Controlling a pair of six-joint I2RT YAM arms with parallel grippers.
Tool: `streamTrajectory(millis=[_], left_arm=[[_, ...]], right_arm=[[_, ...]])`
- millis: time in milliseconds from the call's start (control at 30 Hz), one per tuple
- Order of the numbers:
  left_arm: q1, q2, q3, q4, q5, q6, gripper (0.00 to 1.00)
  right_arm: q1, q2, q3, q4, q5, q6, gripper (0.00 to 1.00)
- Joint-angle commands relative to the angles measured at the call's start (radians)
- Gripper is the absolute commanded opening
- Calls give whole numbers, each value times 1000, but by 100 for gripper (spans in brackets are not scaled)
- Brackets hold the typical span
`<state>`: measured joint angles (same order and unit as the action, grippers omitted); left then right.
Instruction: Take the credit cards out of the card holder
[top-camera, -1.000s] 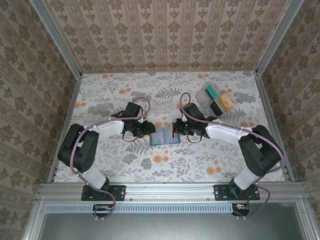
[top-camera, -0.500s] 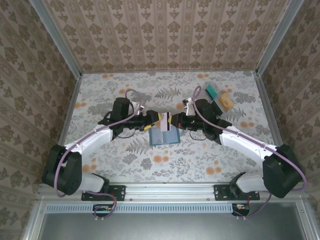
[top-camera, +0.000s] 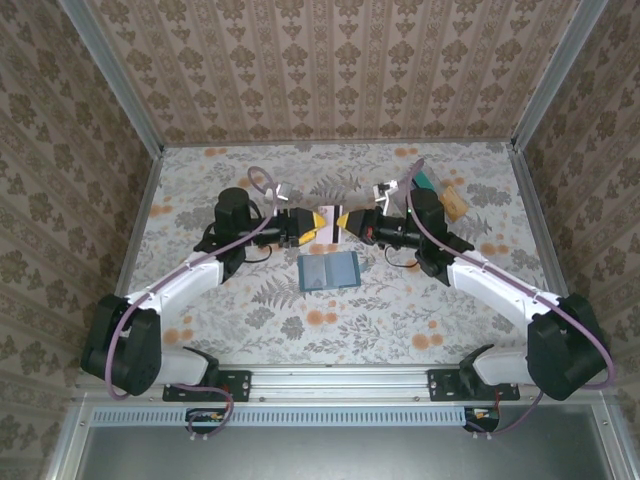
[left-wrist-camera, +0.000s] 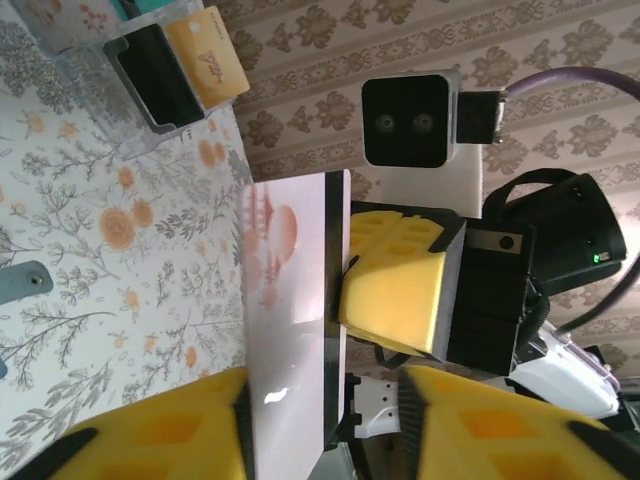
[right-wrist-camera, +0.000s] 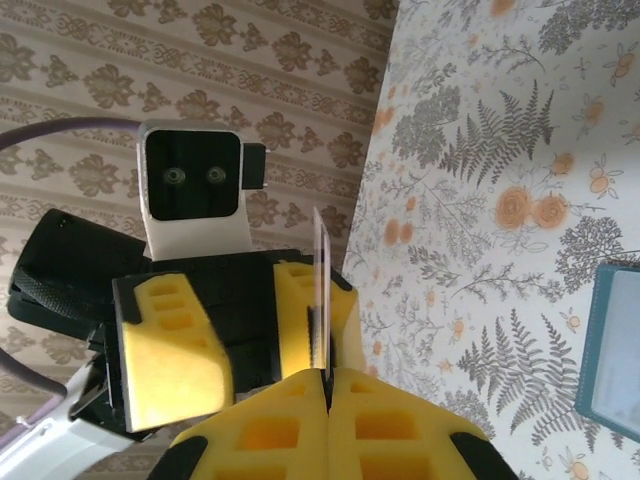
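Hanging in mid-air over the counter (top-camera: 400, 320), a pale card (top-camera: 327, 221) is clamped by one end in the right jaws. The left jaws stand apart around its other end (one pad (left-wrist-camera: 150, 430) seems to touch it). The blue wallet (top-camera: 330, 270) lies open on the counter, apart from both.

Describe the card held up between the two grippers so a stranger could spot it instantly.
On the floral-patterned table, look where the two arms meet above the middle. The right gripper pinches a thin whitish plastic card with a faint reddish picture, held clear of the table, unlike the slate-blue wallet lying flat just nearer.
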<state>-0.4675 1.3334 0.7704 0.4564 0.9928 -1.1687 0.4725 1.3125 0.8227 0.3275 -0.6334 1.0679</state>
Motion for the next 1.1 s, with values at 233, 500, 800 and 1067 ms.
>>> streamTrajectory(millis=[233, 500, 800, 1067], left_arm=[[-1, 40, -4, 219, -11, -142, 0], [-9, 65, 33, 188, -103, -193, 0], [-13, 60, 62, 122, -145, -206, 0], [5, 36, 81, -298, -248, 7, 70]], right_arm=[[-15, 45, 80, 64, -91, 76, 11], [-6, 43, 30, 194, -48, 179, 26], [-3, 56, 31, 216, -39, 216, 4], [-35, 15, 227, -400, 131, -249, 0]])
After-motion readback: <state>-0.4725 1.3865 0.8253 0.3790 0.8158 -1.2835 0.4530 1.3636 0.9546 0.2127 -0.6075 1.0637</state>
